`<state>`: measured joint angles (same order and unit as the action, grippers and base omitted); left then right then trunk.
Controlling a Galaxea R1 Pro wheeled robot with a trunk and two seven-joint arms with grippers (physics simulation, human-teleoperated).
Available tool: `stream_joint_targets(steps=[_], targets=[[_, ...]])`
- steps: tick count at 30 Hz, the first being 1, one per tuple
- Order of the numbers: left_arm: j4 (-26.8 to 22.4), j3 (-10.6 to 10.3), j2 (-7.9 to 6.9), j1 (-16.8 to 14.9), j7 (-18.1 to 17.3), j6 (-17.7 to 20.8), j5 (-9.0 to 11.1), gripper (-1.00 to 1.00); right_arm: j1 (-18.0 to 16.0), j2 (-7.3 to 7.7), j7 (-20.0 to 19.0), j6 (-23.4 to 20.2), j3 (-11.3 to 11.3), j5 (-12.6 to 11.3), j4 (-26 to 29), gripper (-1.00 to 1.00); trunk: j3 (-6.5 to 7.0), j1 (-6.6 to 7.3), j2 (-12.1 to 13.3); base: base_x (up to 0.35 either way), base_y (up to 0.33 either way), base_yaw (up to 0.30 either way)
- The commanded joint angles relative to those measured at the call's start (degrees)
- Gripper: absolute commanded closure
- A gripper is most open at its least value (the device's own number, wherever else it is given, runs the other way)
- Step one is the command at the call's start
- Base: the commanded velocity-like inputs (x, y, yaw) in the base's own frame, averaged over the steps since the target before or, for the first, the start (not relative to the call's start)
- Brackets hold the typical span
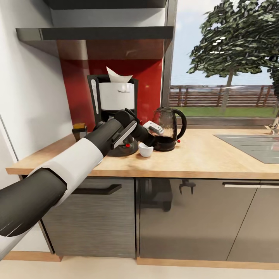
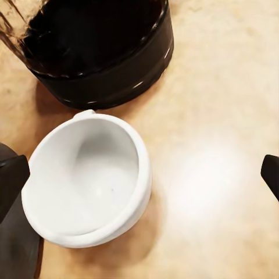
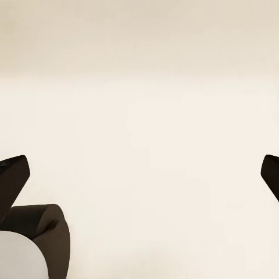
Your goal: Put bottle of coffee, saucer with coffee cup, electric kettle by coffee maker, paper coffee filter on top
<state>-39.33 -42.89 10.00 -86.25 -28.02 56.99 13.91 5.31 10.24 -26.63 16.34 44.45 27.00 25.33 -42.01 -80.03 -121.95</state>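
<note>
On countertop, head view: coffee maker against red wall, filter on its top, kettle just beside, cup in front between them, coffee jar at far side of maker. Left arm reaches over cup; fingers hidden there.

Left wrist view: left gripper fingers spread wide, holding nothing; cup between them, near one fingertip, tilted, not on saucer; kettle base just beyond cup.

Right wrist view: right gripper fingers wide apart, empty, over plain pale surface.
</note>
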Motion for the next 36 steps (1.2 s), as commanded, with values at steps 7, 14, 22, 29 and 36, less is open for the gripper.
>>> stream_joint_targets(steps=[7,14,22,29,36], targets=[[0.3,-1.65,0.0,-0.06,-0.02,0.22,0.16,-1.0,-0.03,-0.04,-0.35,0.27,0.48,0.6,0.07,-1.0,-0.05,0.0,-0.02,0.0,0.0,0.0],[1.34,-2.34,0.0,-0.06,-0.02,0.21,0.16,-1.0,-0.03,-0.11,-0.41,0.26,0.52,0.6,0.07,-1.0,-0.08,0.0,-0.02,0.0,0.0,0.0],[1.53,-2.4,0.0,-0.06,-0.02,0.2,0.16,-1.0,-0.03,-0.13,-0.44,0.27,0.52,0.6,0.07,-1.0,-0.58,0.0,-0.02,0.0,0.0,0.0],[1.54,-2.38,0.0,-0.06,-0.02,0.17,0.16,-1.0,-0.03,-0.13,-0.44,0.27,0.49,0.6,0.07,-1.0,-1.18,0.0,-0.02,0.0,0.0,0.0],[1.54,-2.38,0.0,-0.06,-0.02,0.14,0.16,-1.0,-0.03,-0.13,-0.44,0.27,0.53,0.6,0.07,-1.0,-1.3,0.0,-0.02,0.0,0.0,0.0]])
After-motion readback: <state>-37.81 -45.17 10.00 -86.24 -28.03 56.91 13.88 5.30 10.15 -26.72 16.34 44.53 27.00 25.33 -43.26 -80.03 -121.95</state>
